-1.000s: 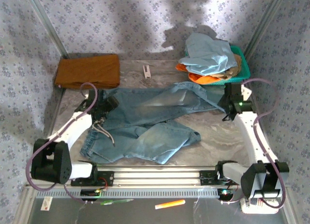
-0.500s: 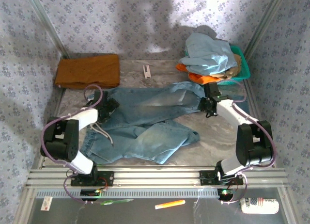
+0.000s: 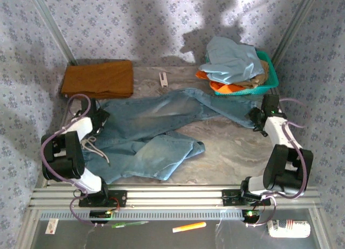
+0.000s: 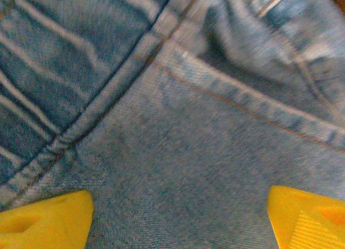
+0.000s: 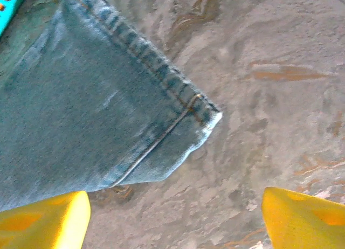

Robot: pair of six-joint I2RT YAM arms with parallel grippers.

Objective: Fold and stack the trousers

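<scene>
Marbled table (image 3: 237,152), trousers (image 3: 145,119) sprawled between mustard cloth (image 3: 98,79) and teal basket (image 3: 271,71), left fingers (image 4: 43,219) apart, right fingers (image 5: 302,216) apart.

My gripper (image 4: 178,227) hangs close over the trousers (image 4: 183,146), yellow fingertips (image 4: 43,219) spread wide at the lower corners. A stitched seam (image 4: 108,103) runs diagonally across the faded denim.

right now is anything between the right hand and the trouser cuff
Nothing visible. The trousers' cuff lies flat on the table, just ahead of the open right hand.
</scene>
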